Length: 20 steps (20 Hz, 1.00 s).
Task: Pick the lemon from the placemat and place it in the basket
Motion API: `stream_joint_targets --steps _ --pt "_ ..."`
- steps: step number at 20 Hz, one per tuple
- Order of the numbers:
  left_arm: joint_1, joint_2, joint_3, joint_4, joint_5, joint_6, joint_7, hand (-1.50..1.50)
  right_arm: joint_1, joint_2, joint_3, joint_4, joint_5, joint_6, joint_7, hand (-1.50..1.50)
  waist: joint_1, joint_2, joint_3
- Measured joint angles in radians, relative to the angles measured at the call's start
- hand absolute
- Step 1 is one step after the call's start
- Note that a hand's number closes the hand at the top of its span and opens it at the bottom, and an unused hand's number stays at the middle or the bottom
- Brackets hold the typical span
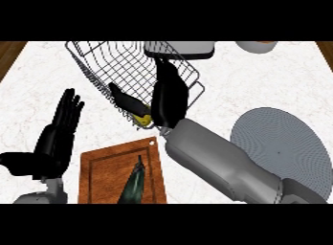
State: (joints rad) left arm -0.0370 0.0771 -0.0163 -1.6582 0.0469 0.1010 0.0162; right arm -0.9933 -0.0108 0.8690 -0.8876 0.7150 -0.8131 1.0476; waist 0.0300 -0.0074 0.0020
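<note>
The right hand (168, 98) is reaching over the near edge of the basket (98, 62), and its fingers and thumb are open, no longer around the lemon (147, 119). Only a small bit of yellow is showing, at the low left side of the hand, between the thumb and the palm. So the lemon is right at the basket's near rim, though I cannot tell if it is touching the wires. The picking up looks done, because the lemon is no longer lying on the round grey placemat (286, 148), which is sitting to the right on the bench (268, 81). What is left is pulling the arm away. The left hand (53, 139) is resting at the left with its fingers straight and spread, holding nothing. Just near of the lemon, a brown cutting board (102, 172) is lying on the bench with a dark green vegetable (134, 184) on it.
</note>
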Motion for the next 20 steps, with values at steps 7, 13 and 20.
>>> stream_joint_targets --steps 7,13,20 --pt "0.001 -0.023 -0.016 0.008 -0.021 0.022 0.001 0.00 -0.027 0.000 -0.032 -0.003 0.169 -0.037 0.051 -1.50 -0.019 0.000 -0.001" --pt "0.020 -0.017 -0.001 -0.020 -0.022 0.033 0.014 0.00 0.015 -0.008 -0.116 -0.070 0.324 -0.011 0.115 -1.50 -0.044 -0.006 -0.002" --pt "0.055 -0.003 0.020 -0.048 -0.008 0.028 0.023 0.00 0.150 -0.064 -0.247 -0.336 0.431 0.002 0.141 -1.50 -0.071 -0.012 -0.002"
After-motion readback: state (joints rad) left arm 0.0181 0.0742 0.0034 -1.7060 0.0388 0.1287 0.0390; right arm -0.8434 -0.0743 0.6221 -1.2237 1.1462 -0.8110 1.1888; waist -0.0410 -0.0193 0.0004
